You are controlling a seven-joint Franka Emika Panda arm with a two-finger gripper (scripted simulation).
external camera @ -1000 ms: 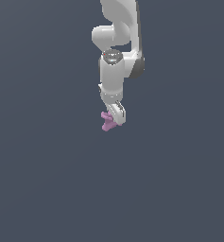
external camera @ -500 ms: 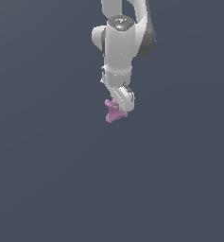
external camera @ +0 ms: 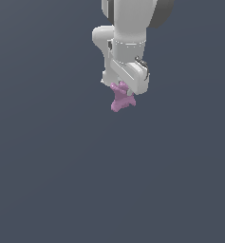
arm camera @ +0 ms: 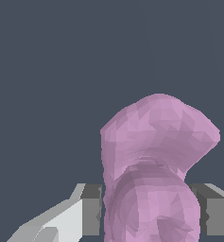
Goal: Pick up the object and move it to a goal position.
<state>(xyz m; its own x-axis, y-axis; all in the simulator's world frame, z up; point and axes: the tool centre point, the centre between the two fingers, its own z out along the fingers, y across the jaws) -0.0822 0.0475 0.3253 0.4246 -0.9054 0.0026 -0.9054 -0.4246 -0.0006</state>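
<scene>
object [external camera: 120, 98]: one, pink-purple, matte, faceted and lumpy with short blunt knobs; hangs in the air just under the white arm, its upper part between the tool's fingers, its lower knobs sticking out below. in the wrist view the object [arm camera: 153, 165] fills the gap between the two fingers, touching both.
arm [external camera: 128, 28]: one, white, smooth rounded segments with a dark band at a joint, reaching down from the upper edge of the exterior view.
tool [external camera: 119, 87]: one, white body, partly closed and clamped on the object.
fingers [arm camera: 90, 210]: two, grey flat pads on white angular shanks, one on either side of the object.
</scene>
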